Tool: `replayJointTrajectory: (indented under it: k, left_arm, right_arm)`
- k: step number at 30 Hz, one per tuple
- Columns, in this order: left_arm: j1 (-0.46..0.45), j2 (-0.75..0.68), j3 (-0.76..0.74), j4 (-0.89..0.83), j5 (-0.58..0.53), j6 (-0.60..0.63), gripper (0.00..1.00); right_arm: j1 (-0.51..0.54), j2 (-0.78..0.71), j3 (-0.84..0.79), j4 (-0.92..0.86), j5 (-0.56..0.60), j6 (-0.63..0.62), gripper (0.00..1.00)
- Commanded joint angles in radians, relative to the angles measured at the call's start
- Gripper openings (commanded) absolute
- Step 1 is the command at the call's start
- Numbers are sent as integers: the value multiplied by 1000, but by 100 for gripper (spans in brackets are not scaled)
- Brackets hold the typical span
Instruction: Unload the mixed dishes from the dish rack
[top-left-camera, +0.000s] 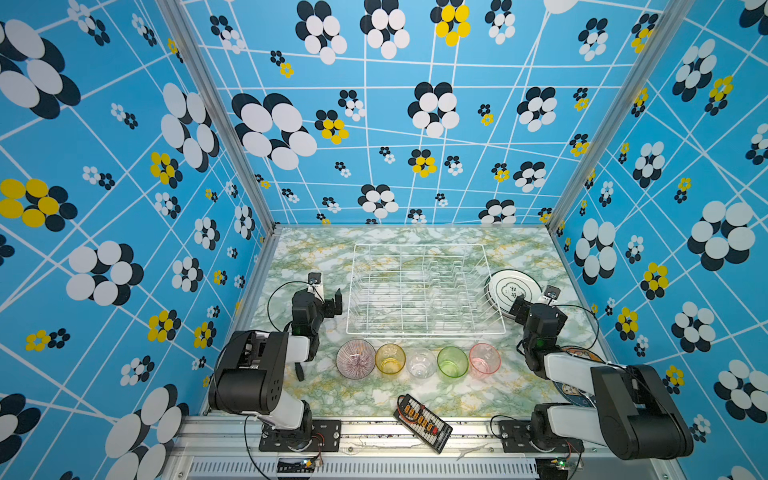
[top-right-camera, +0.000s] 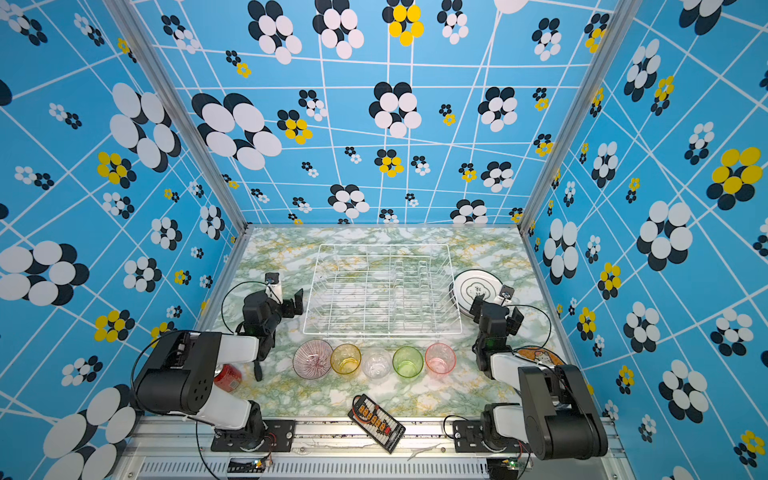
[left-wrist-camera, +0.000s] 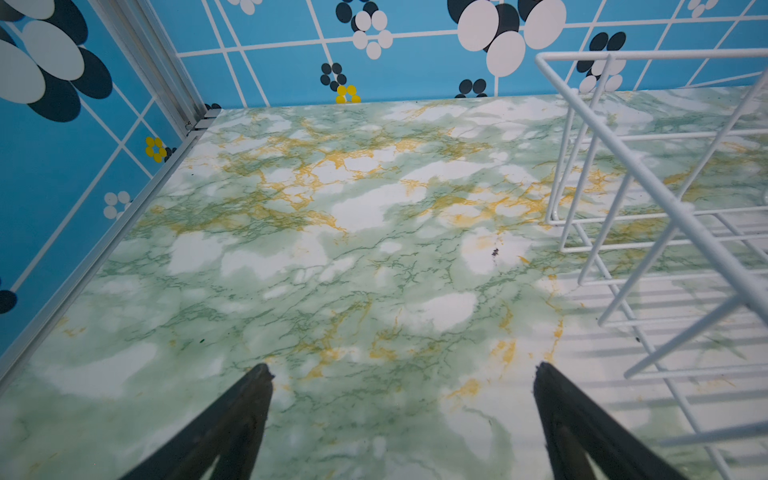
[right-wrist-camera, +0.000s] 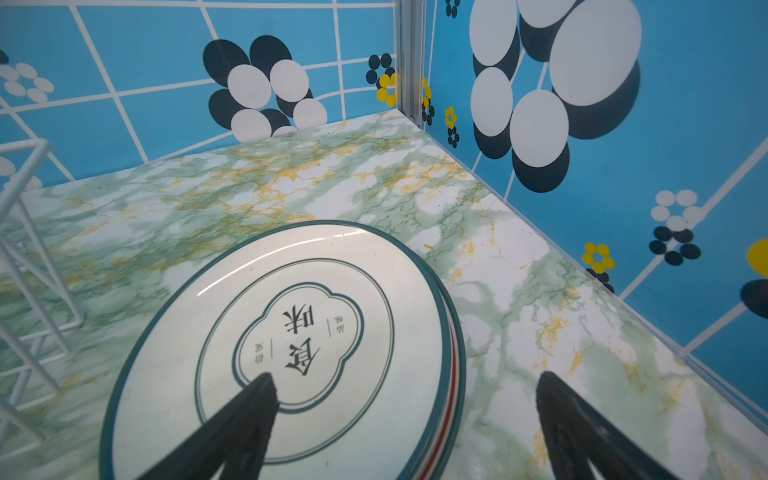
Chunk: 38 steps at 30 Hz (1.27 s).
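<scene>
Both top views. The dish rack (top-left-camera: 424, 332) sat mid-worktop (top-left-camera: 307, 253), nearer the back edge. A flat stack of plates (top-left-camera: 505, 282) lay just beside the rack's right side. A row ran between the rack and the worktop's front edge, left to right: ribbed bowl (top-left-camera: 356, 359), yellow tumbler (top-left-camera: 390, 358), clear tumbler (top-left-camera: 422, 362), green tumbler (top-left-camera: 452, 361), pink tumbler (top-left-camera: 484, 358), all upright and close together. The left arm (top-left-camera: 253, 365) was folded at the elbow, with the left pincer (top-left-camera: 328, 301) by the rack's left side, apart from it. The right arm (top-left-camera: 615, 399) was folded likewise, with the right pincer (top-left-camera: 536, 305) over the near rim of the plates. A red can (top-right-camera: 227, 376) showed partly behind the left arm. A connector board (top-left-camera: 422, 422) lay across the front edge.

Left wrist view. The left pincer (left-wrist-camera: 403, 370) was spread wide, with only bare worktop between its fingers. Rack wires stood beside one finger.

Right wrist view. The right pincer (right-wrist-camera: 405, 374) was spread wide and gripped nothing. One finger (right-wrist-camera: 245, 411) was over the top plate's printed centre, the other over bare worktop, with the stack's rim between them. I could not tell whether the finger touched the plate.
</scene>
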Motion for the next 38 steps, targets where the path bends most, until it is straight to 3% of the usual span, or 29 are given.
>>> replayJointTrajectory:
  k: [1,5,7,9,38]
  left_arm:
    - [8,7,18,-1,15,-12,99]
    - [8,7,19,-2,17,-12,99]
    - [9,7,20,-2,17,-12,99]
    - [9,7,19,-2,19,-13,99]
    - [10,7,18,-2,16,-11,99]
  right_arm:
    - [-12,78,24,159,-113,-67,99]
    - [-12,245,19,364,-239,-125,99]
    - [-12,204,41,240,-246,-120,99]
    - [-16,210,108,129,-174,-89,99]
    - [-11,215,114,127,-177,-105,99]
